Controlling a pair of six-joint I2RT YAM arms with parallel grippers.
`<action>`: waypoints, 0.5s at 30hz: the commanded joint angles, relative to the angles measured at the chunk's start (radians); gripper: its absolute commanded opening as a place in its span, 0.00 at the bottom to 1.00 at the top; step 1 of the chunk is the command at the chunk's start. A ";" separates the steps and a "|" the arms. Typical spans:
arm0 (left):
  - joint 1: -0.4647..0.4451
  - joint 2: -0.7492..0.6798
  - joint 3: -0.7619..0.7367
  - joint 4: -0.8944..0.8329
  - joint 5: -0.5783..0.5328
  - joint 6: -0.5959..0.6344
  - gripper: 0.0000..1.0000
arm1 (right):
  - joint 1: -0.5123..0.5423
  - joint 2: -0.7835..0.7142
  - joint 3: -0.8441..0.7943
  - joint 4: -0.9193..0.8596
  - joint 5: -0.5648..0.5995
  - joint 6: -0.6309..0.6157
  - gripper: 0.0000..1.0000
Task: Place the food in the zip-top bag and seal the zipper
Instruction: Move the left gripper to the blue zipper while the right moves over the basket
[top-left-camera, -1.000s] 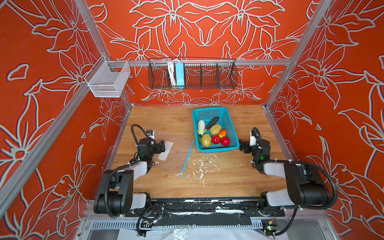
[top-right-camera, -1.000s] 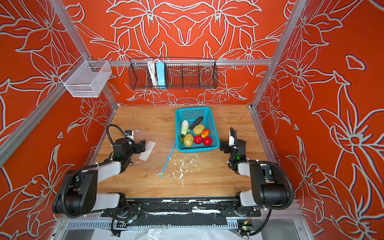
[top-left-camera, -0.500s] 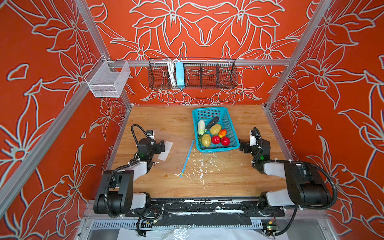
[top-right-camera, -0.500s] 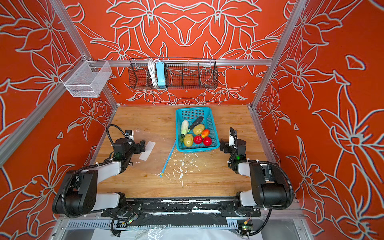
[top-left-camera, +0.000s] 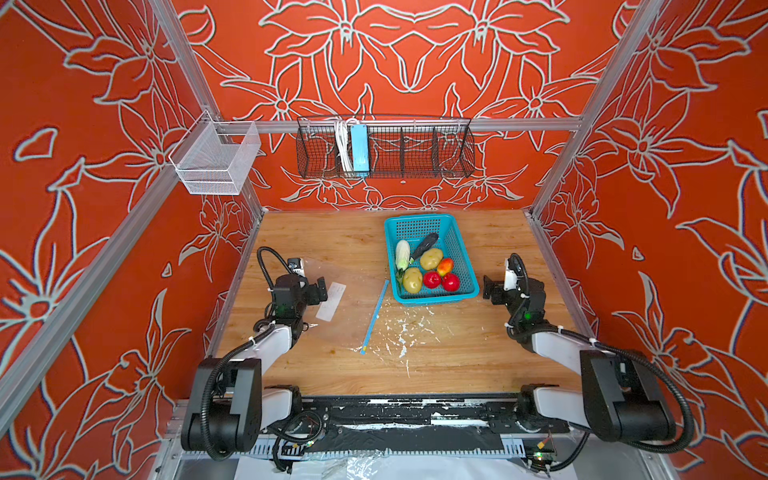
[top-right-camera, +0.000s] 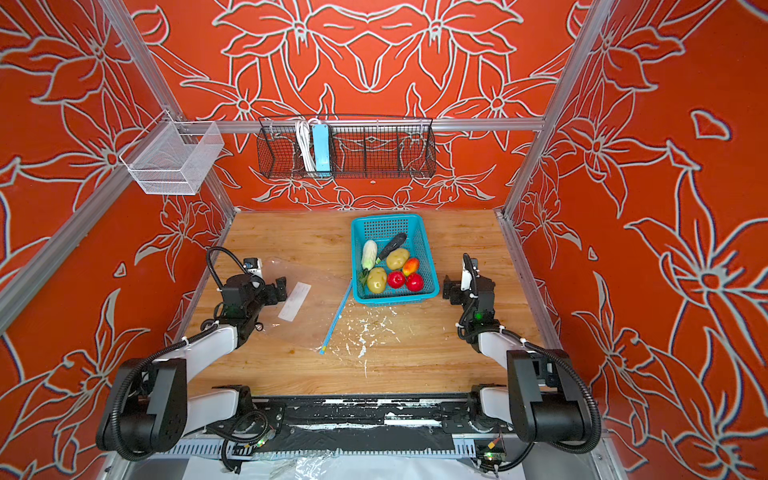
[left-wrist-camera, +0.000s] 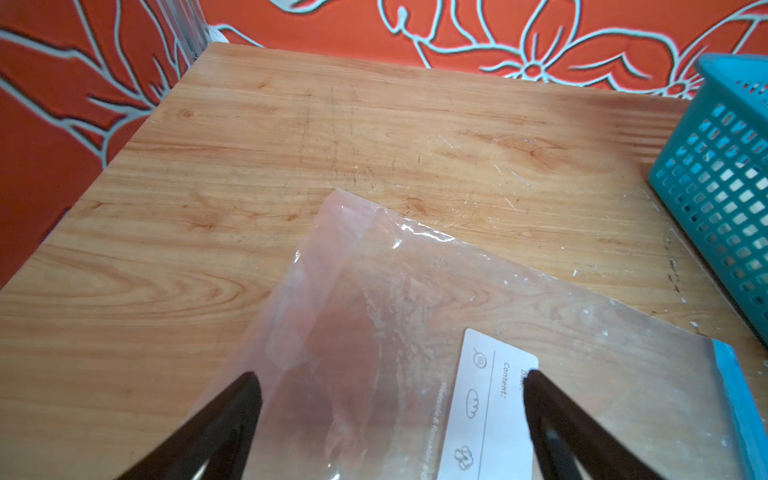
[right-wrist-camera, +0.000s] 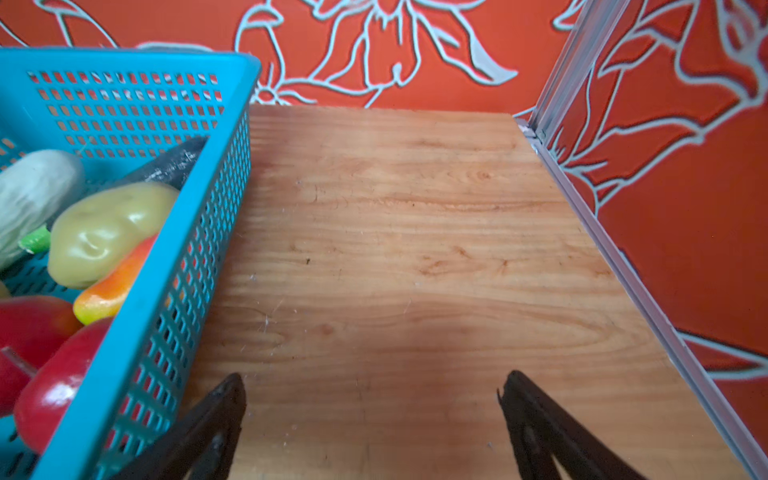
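wooden surface (top-left-camera: 478, 353) inside red floral walls (top-left-camera: 415, 62). food (top-left-camera: 430, 270) all in teal basket (top-left-camera: 453, 232). zip-top bag (top-left-camera: 353, 303) flat, left of basket, zipper (top-left-camera: 375, 316) nearest basket. left claw (top-left-camera: 321, 289) spread wide above bag; right claw (top-left-camera: 489, 289) spread wide beside basket, gripping nothing.

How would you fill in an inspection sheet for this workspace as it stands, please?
Surface: wooden tabletop, scuffed with white flecks near the middle.
Job's things: zip-top bag lies flat and empty, its zipper toward the teal basket; all the food sits in that basket.
Clutter: nothing seen besides the flecks.
Grippers: left gripper open over the bag near its label; right gripper open over bare wood beside the basket; both hold nothing.
Cables: black cables loop off each wrist, away from the bag.
Surroundings: red floral walls; wire rack holding a white cord and blue power strip; mesh bin.
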 joint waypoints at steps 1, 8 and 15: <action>-0.001 -0.029 0.045 -0.094 -0.062 -0.036 0.97 | 0.014 -0.066 0.072 -0.142 0.078 0.023 0.98; -0.001 0.009 0.276 -0.393 -0.159 -0.251 0.97 | 0.015 -0.178 0.237 -0.461 0.132 0.221 0.98; -0.016 0.006 0.418 -0.539 0.026 -0.348 0.97 | 0.016 -0.194 0.366 -0.763 0.111 0.309 0.98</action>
